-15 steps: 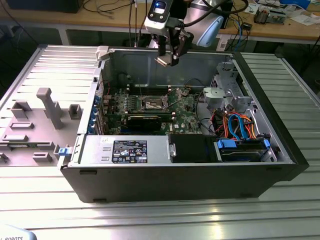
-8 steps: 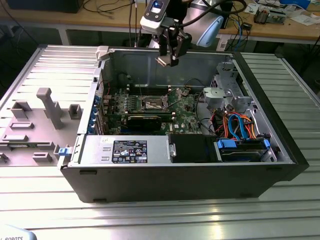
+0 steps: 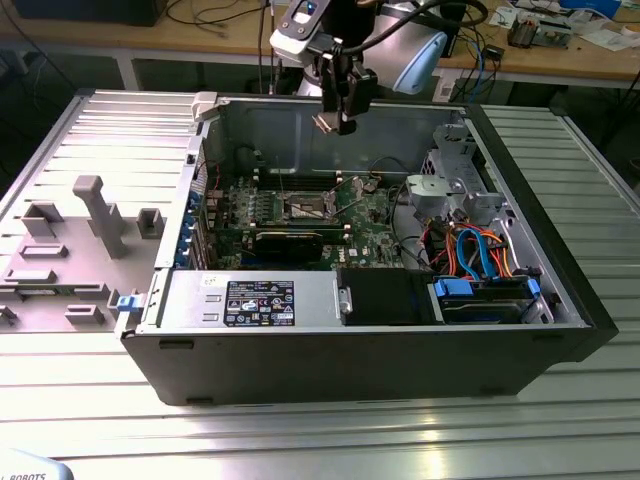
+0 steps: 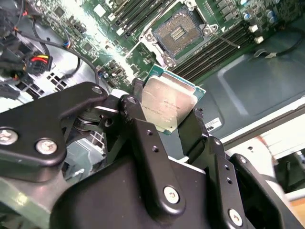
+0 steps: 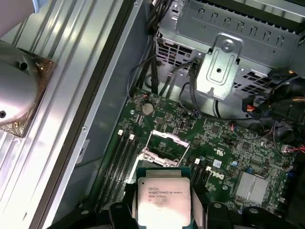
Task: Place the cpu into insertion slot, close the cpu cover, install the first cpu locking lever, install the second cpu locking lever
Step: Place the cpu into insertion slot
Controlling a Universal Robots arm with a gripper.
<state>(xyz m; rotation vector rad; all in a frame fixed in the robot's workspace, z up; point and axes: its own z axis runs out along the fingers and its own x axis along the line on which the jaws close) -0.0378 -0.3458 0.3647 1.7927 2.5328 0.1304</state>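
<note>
Broadly, a ribbed metal table [image 3: 300, 440] carries an open black computer case [image 3: 330, 365], with a grey fixture tray [image 3: 70, 250] lying at the exterior view's left. Inside the case a green motherboard [image 3: 372, 222] lies flat, and a silvery drive cage [image 3: 455, 190] with blue and orange cables [image 3: 478, 250] sits toward the exterior view's right.

Above the open case hangs the gripper [image 3: 338, 118], well clear of the board. Its two black fingers [image 4: 138, 119] are set fairly wide on the cpu [image 4: 169, 102], pinching it at opposite edges.

On the board, the insertion slot [image 4: 177, 31] shows a dark centre inside a silvery rim, with long memory slots [image 4: 224, 45] running beside it. The cpu cover [image 5: 166, 137], a thin silvery frame, sits at the socket's edge; its angle I cannot tell.

The cpu is a small flat square held in the air over the board, not touching the socket. Its top is a silvery-grey metal plate with clipped corners and faint dark print. A narrow green border runs around that plate. In both wrist views the plate faces the camera.
</note>
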